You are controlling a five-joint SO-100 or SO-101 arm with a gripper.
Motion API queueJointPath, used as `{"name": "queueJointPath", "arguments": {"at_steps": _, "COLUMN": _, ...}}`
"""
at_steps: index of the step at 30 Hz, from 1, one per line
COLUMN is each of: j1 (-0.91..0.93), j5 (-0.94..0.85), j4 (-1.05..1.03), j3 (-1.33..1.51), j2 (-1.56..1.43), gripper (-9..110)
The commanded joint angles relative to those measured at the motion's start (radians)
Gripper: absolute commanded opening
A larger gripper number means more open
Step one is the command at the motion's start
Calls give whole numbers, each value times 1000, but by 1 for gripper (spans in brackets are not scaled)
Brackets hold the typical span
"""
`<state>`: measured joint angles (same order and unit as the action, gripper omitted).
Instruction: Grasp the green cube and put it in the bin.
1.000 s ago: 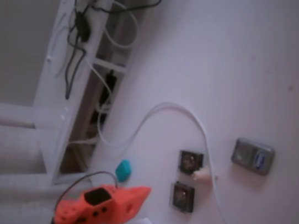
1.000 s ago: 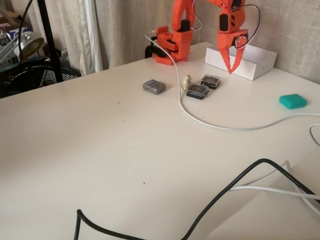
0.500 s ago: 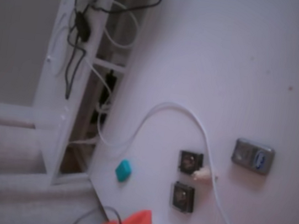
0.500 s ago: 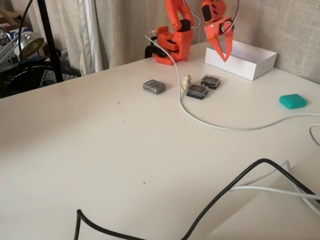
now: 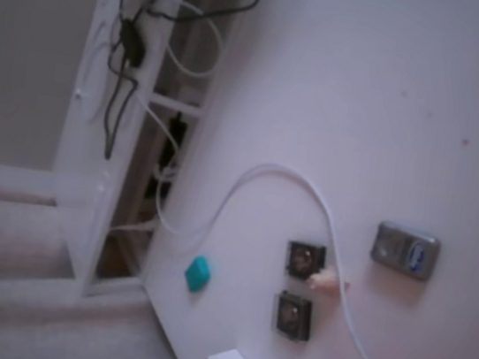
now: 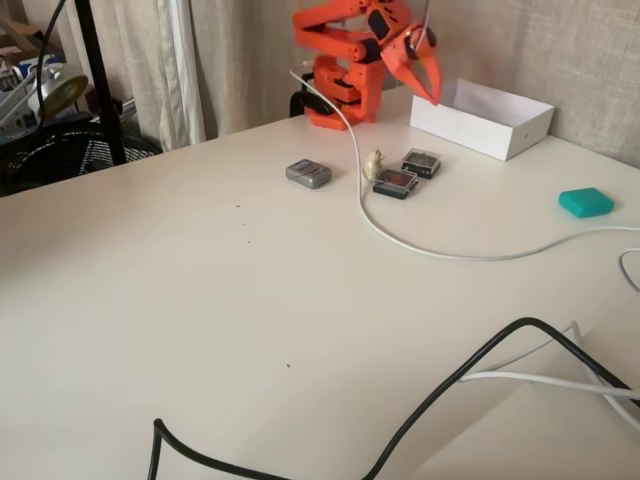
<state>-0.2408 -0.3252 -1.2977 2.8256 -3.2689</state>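
Near the table's right edge in a fixed view lies the green cube (image 6: 586, 202), untouched, well apart from the white bin (image 6: 483, 118), beside which the empty gripper (image 6: 428, 85) hangs, fingers seemingly slightly parted.

Domestic room serving as a hobby workspace; a wide white table (image 6: 200, 300) stands against beige fabric curtains (image 6: 230, 60) and a woven-textured wall; at the left of a fixed view, a black floor fan (image 6: 60, 160), a lamp head (image 6: 55, 88) and a dark stand pole (image 6: 95, 70); loose black cable (image 6: 450, 380) and white cable (image 6: 400, 235) trail over the tabletop; in a fixed view, a white shelf frame (image 5: 104, 125) hung with tangled cords, beside plain flooring.
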Motion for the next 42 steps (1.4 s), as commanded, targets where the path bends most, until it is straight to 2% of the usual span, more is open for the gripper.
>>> {"name": "queueJointPath", "arguments": {"at_steps": 1, "j1": 12, "j5": 41, "j4": -83, "j3": 5, "j2": -41, "gripper": -8}}
{"name": "queueJointPath", "arguments": {"at_steps": 12, "j1": 78, "j5": 49, "j4": -38, "j3": 117, "j2": -41, "gripper": -8}}
{"name": "queueJointPath", "arguments": {"at_steps": 42, "j1": 74, "j5": 48, "j4": -37, "j3": 117, "j2": -41, "gripper": -8}}
